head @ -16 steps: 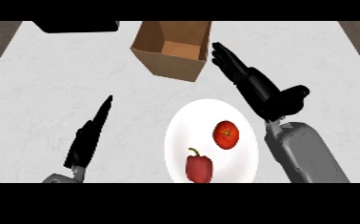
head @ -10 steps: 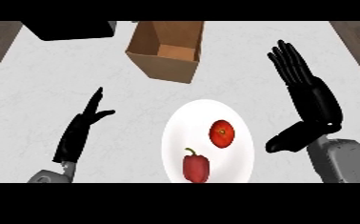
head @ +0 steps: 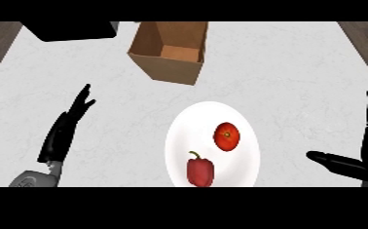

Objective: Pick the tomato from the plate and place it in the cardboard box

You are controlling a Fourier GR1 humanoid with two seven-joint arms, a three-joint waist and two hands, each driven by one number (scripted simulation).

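Observation:
A red tomato [head: 227, 136] lies on the right half of a white plate [head: 181, 131] at the lower middle of the counter. An open cardboard box [head: 171, 50] stands behind the plate, nothing showing inside it. My right hand [head: 343, 164] is at the right edge, apart from the plate, with its thumb pointing left toward it and straight fingers partly cut off by the frame. My left hand [head: 63, 131] rests open at the lower left, fingers straight and pointing up. Neither hand holds anything.
A red bell pepper [head: 200, 170] lies on the plate's near part, just below the tomato. A black appliance [head: 72, 29] sits at the back left corner. Bare grey counter lies between the plate and each hand.
My right hand has swung out from beside the box to the right edge and lower. The left hand has shifted slightly left. Tomato, pepper and box have not moved on the counter.

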